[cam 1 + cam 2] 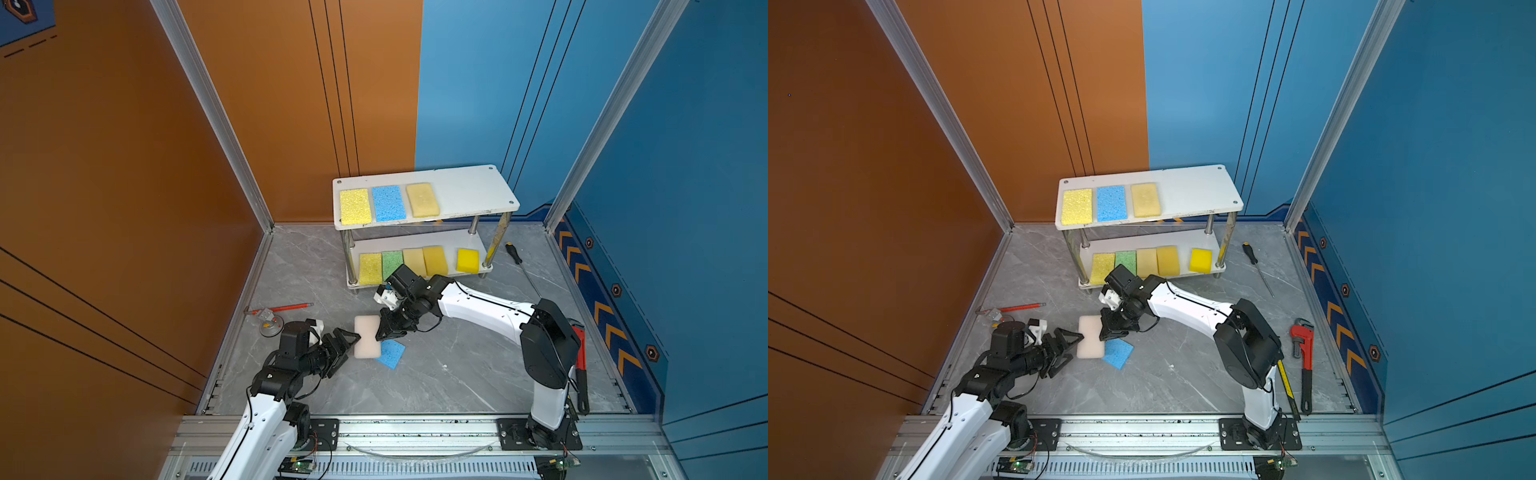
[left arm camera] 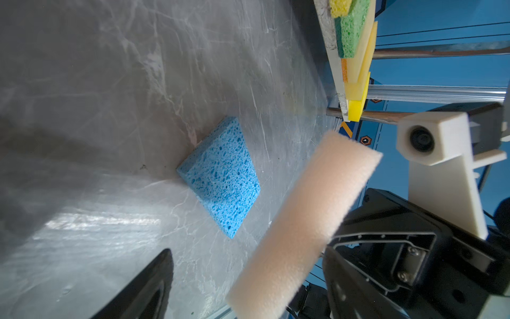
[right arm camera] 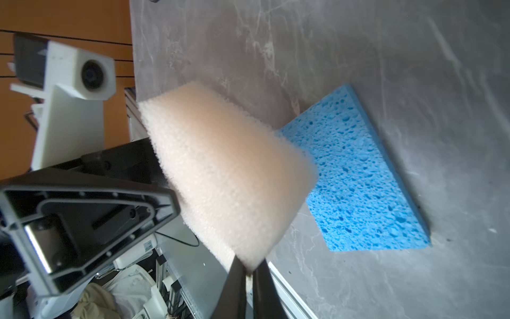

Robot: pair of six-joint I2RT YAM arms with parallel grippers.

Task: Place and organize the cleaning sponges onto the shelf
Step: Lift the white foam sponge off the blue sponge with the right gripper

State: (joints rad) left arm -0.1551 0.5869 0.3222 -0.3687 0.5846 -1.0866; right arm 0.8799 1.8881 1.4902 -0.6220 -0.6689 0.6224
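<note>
Right wrist view: the right gripper (image 3: 249,272) is pinched tight on one thin edge of the whitish-pink foam sponge (image 3: 226,176). This soft rectangular pad hangs clear of the grey marble-patterned table (image 3: 358,55), partly above the blue porous sponge (image 3: 358,176) lying flat there. Opposite, the left gripper (image 1: 352,347) stands with its jaws spread wide around the pad's far end. In both top views its upper finger tip meets the pad's edge, though you cannot tell whether it bears on the foam. Eight cleaning sponges (image 1: 355,206) sit on the white two-tier shelf (image 1: 469,187): three in a row on the left of the top board and five along the lower one. The right half of the top board is bare.

Hazards, as judged from this arrangement:
1. Your hold takes only a sliver of very soft foam, so a quick swing would probably let the pad sag, twist or slip out.
2. If you lift before the left fingers are clear, the pad may catch on them and be dragged from the pinch.
3. A dip on the way out would brush the blue sponge and push it askew.
4. The right wrist sits just in front of the lower board, near the green sponge (image 1: 392,264), and a wide turn could knock that row.
5. A drooping pad is likely to land crooked or overlap the pale tan sponge (image 1: 423,200) on top.
</note>
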